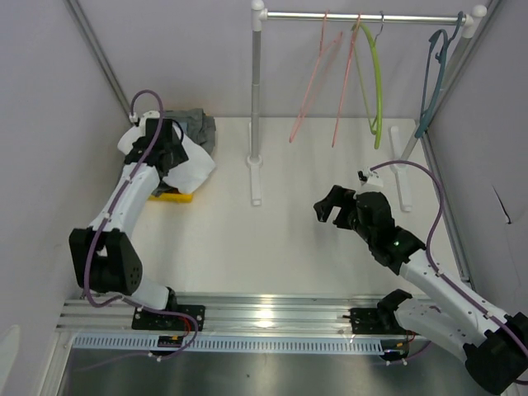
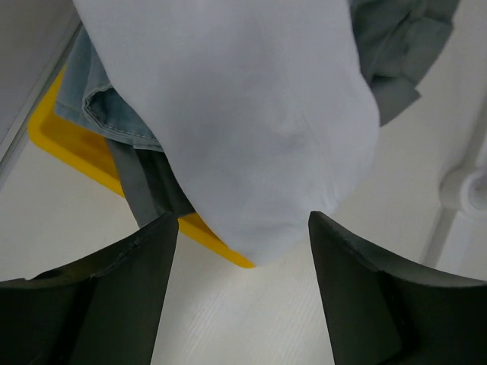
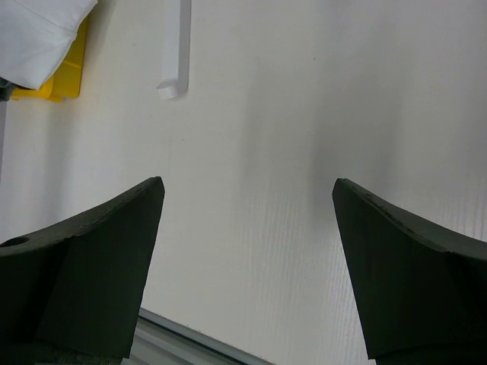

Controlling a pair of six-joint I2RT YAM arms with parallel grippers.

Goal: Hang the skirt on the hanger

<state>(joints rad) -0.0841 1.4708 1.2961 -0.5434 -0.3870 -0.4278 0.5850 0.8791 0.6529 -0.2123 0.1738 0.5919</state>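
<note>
A pile of clothes lies in a yellow tray [image 1: 175, 196] at the far left. A white garment [image 1: 195, 165] is on top and hangs over the tray's edge. Under it are denim [image 2: 103, 106] and a grey piece [image 1: 198, 125]. I cannot tell which one is the skirt. My left gripper [image 1: 165, 147] is open just above the white garment [image 2: 251, 114], with the cloth's lower edge between the fingers [image 2: 114, 289]. Two pink hangers [image 1: 318, 78], a green hanger [image 1: 377, 91] and a teal hanger [image 1: 433, 82] hang on the rail [image 1: 363, 15]. My right gripper [image 1: 328, 208] is open and empty over bare table [image 3: 247, 220].
The rack's left post [image 1: 256, 91] stands at the table's middle back, with its white foot [image 1: 256, 186] pointing toward me. The right foot [image 1: 402, 169] lies near the right wall. Metal frame bars run along both sides. The rack foot [image 3: 179, 46] and the tray [image 3: 65, 80] show in the right wrist view.
</note>
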